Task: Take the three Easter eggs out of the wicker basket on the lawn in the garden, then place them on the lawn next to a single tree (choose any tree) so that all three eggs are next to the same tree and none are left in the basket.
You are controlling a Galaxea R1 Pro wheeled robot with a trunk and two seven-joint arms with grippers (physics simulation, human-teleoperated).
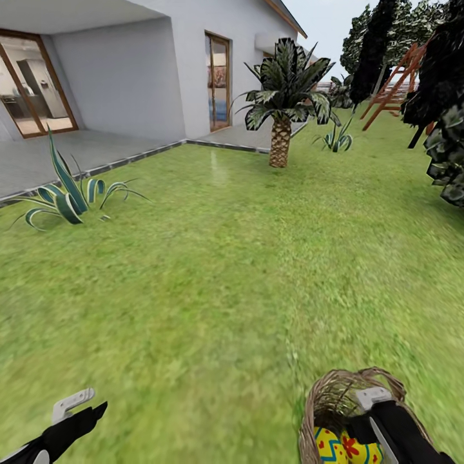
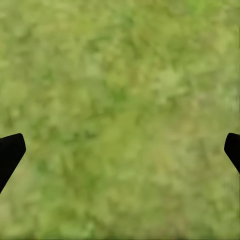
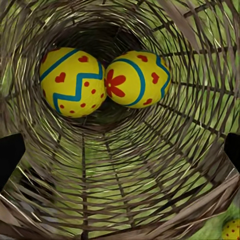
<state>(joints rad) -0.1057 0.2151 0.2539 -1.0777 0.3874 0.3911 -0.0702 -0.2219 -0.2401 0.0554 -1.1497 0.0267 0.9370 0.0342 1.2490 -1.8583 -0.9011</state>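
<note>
Two Easter eggs [image 3: 105,82] lie side by side inside wicker basket [image 3: 150,165].

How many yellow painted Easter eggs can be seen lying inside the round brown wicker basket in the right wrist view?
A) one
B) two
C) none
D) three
B: the right wrist view looks down into the wicker basket, where two yellow eggs lie side by side at the bottom, one with a blue zigzag, one with a red flower mark.

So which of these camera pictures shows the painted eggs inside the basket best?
The right wrist view: it looks straight down into the wicker basket at two eggs lying side by side. The head view catches both eggs partly behind the right arm. The left wrist view shows grass.
</note>
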